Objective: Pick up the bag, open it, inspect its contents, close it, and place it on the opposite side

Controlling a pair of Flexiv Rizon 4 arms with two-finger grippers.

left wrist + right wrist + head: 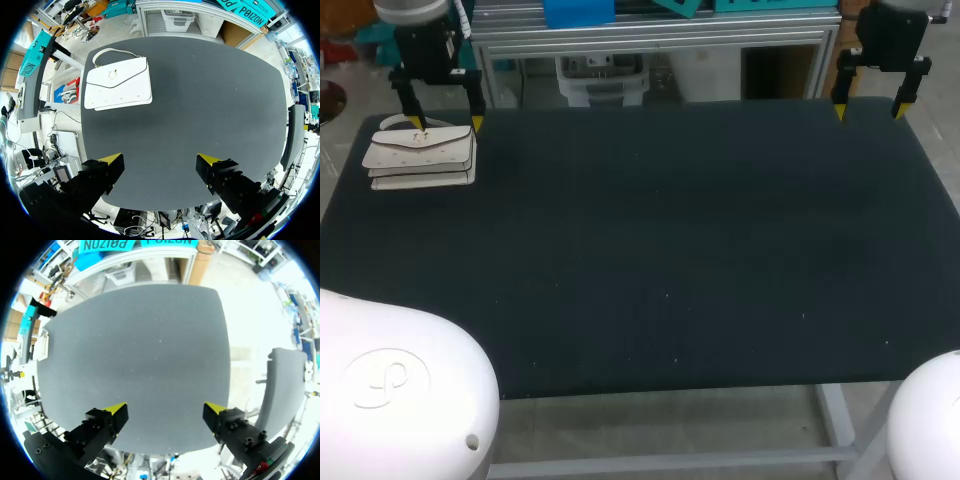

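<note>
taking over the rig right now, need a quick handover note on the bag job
Left pincer: open, empty, up above the bag's end of the table, not touching the bag.
Right pincer: open, empty, over the far right edge of the black table.
White flap handbag with a short handle: lying flat at the table's far left corner, flap shut.
Done: nothing yet, by how things lie.
Left: grasp and lift the bag, open it, look inside, close it, set it down on the right side.
</note>
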